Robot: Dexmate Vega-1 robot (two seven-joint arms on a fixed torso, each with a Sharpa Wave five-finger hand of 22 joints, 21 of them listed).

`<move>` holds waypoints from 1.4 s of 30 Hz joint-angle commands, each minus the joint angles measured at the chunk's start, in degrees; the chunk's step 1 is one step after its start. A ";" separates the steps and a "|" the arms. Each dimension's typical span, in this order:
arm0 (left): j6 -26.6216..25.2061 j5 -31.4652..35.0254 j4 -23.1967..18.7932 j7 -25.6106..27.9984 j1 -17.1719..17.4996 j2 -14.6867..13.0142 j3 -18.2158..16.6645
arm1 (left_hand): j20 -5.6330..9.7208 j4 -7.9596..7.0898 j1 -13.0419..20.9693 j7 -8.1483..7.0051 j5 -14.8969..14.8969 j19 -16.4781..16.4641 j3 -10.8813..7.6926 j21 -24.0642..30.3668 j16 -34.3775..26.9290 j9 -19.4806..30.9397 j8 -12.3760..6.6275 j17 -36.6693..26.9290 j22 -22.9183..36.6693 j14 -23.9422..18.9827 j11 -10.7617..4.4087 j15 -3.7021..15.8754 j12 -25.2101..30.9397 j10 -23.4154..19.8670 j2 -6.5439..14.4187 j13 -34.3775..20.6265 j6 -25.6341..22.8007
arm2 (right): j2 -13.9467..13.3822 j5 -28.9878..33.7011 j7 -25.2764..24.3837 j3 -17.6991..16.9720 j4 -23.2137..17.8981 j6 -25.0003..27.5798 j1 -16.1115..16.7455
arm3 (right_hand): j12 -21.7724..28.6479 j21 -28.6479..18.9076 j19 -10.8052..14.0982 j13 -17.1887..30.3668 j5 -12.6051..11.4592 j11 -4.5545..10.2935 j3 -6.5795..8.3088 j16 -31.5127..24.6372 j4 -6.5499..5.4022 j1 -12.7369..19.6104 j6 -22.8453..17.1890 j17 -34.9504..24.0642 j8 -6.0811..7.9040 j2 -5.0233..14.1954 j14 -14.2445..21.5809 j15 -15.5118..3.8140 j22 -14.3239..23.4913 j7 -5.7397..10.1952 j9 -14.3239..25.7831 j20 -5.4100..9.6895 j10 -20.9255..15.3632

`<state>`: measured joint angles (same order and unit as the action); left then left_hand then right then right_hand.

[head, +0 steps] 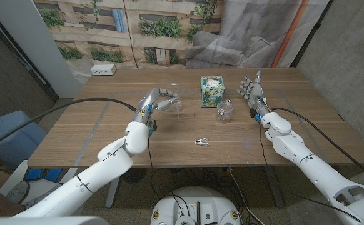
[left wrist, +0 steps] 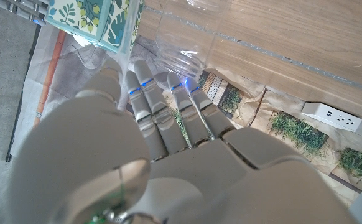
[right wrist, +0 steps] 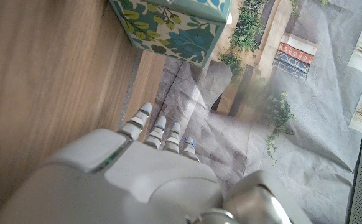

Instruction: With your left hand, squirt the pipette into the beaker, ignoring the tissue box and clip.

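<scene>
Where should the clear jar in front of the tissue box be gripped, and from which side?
Grip the clear jar around its side wall, probably coming from the robot's right. It stands upright and round, and that side is free, while the tissue box stands behind it.

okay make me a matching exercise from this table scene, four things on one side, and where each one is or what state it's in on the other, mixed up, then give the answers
1. tissue box
2. clip
3. right hand
4. jar

A. clear, standing right of the box's front corner
B. raised, fingers apart, holding nothing
C. leaf-patterned, at the table's middle
D. small, white, lying nearest the front edge

Pairs: 1-C, 2-D, 3-B, 4-A
</scene>
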<state>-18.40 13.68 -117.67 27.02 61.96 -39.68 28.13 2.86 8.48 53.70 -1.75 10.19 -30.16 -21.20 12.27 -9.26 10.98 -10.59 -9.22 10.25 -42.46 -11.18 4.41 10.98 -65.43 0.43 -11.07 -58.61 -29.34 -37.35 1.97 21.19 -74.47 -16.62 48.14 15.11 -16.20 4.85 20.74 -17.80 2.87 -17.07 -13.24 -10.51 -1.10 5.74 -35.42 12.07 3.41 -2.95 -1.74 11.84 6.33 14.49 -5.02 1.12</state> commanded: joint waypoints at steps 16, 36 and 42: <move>1.74 3.71 -4.39 -1.54 0.45 -4.81 -1.62 | -0.21 0.69 0.43 -0.28 0.55 0.20 -0.89 -0.14 -0.46 0.08 -0.41 -0.07 0.26 0.18 -1.11 7.62 0.63 0.49 1.16 -0.17 -0.61 | -0.03 -0.05 0.20 -0.01 0.02 0.01 -0.01 | 0.10 -0.35 0.21 0.13 -0.31 0.02 -0.45 -0.35 0.05 0.01 -0.12 -0.25 0.38 3.33 -0.36 -4.82 0.31 0.53 0.08 0.06 -0.05; 1.04 15.08 -6.64 -5.38 0.36 -11.04 -1.47 | -0.20 1.01 0.59 -0.43 0.61 0.54 -1.25 -0.24 -0.41 0.08 -0.25 -0.06 0.26 0.44 -1.15 7.43 0.55 1.06 1.22 -0.18 -0.04 | 0.00 0.02 -0.03 -0.03 -0.03 0.01 0.03 | 0.17 -0.35 0.21 0.15 -0.31 -0.01 -0.44 -0.34 0.04 0.00 -0.14 -0.25 0.40 3.35 -0.38 -4.86 0.31 0.50 0.08 0.06 -0.18; 0.50 17.12 -6.94 -6.41 1.04 -11.70 -1.86 | -0.05 1.09 0.58 -0.49 0.59 0.76 -1.29 -0.31 -0.31 0.09 -0.22 -0.03 0.26 0.72 -1.17 7.39 0.49 1.36 1.10 -0.19 0.14 | 0.02 0.02 -0.02 -0.02 0.01 -0.01 0.00 | 0.14 -0.36 0.23 0.16 -0.30 0.00 -0.44 -0.37 0.04 0.00 -0.20 -0.25 0.42 3.35 -0.31 -4.87 0.31 0.47 0.08 0.08 -0.09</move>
<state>-17.24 25.75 -123.91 22.41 62.53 -49.14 26.35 2.75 9.50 54.35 -2.08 10.41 -29.66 -22.24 12.05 -9.26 10.92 -10.85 -9.07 10.25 -41.95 -11.28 4.31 11.26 -65.37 1.17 -11.06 -58.74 -29.34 -37.37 1.99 21.17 -74.50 -16.59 48.15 15.11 -16.20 4.85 20.74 -17.80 2.87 -17.08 -13.24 -10.51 -1.10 5.74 -35.42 12.07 3.41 -2.95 -1.74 11.84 6.33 14.52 -5.02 1.12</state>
